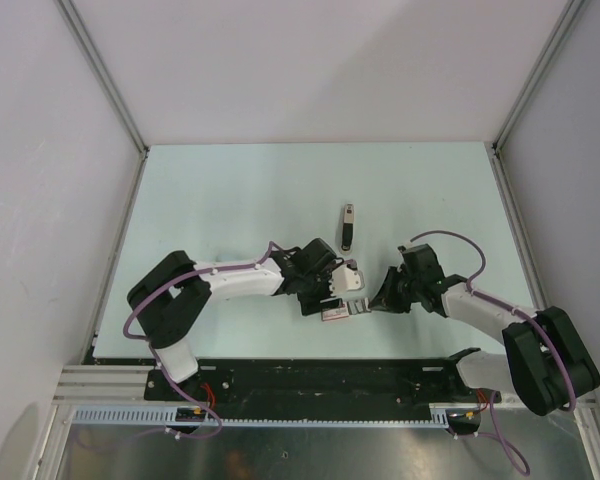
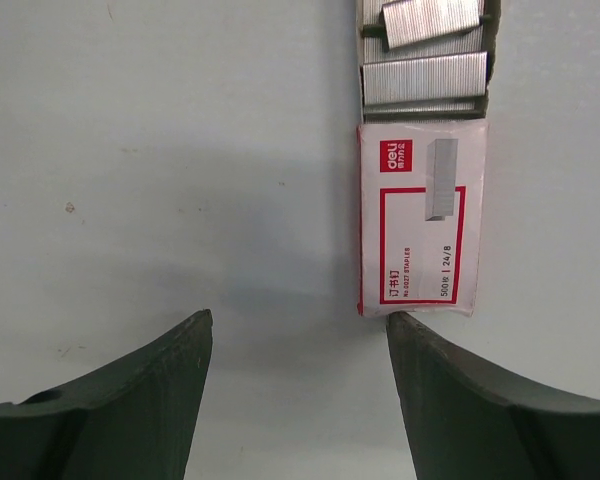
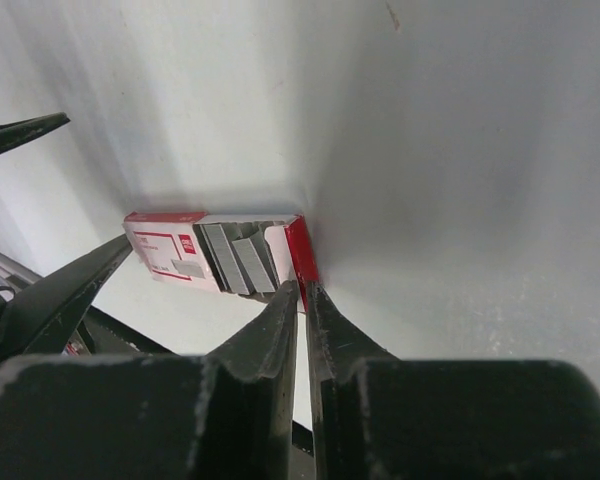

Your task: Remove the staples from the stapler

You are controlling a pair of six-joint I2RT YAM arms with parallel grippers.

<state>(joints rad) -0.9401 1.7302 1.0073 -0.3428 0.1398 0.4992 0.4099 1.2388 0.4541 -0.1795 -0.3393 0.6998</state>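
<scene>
The stapler point(image 1: 348, 227), slim and black, lies alone on the table beyond both arms. A red-and-white staple box point(image 2: 420, 220) lies close in front of them with its tray slid open. Grey strips of staples point(image 2: 425, 78) fill the tray, the top one askew. My left gripper point(image 2: 298, 315) is open with only bare table between its fingers, and its right fingertip sits at the box's near corner. My right gripper point(image 3: 302, 290) is pinched on the box's red end flap point(image 3: 302, 250). That view also shows the box point(image 3: 170, 245) and its staples point(image 3: 235, 255).
White enclosure walls point(image 1: 100, 90) surround the pale table on three sides. A black rail point(image 1: 310, 375) runs along the near edge by the arm bases. My left gripper's dark fingers point(image 3: 60, 290) show at the left of the right wrist view, close to the box.
</scene>
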